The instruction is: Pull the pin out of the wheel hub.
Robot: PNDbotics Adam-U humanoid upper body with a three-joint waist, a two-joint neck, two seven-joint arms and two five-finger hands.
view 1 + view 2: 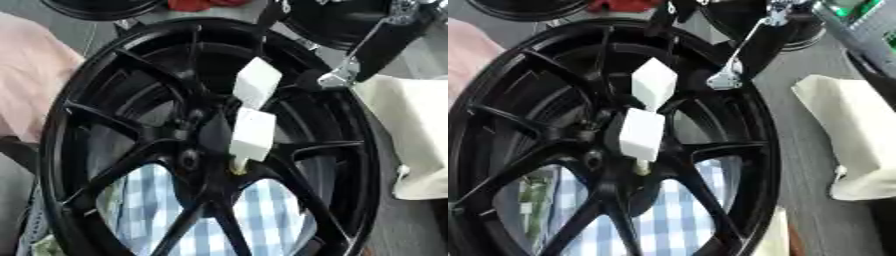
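A large black wheel hub with thin spokes fills most of both views, lying over a blue-and-white checked cloth that is seen through the gaps between the lower spokes. At the middle of the hub, two white blocks are seen one above the other: an upper white block and a lower white block, the upper tilted slightly to the right. From beneath the lower block a short pale yellowish piece, taken to be the pin, is seen reaching down to the dark centre of the hub, where the spokes meet. Whether the white blocks are pads on the robot's fingers or part of the pin cannot be told, so the state of the fingers cannot be told either.

A black and silver arm is seen coming in from the upper right, its silver bracket lying just beside the upper block over the rim of the hub. To the right of the hub a cream cloth is spread on the grey counter. A second black wheel is partly seen at the top left edge, and a pink fabric lies along the left side
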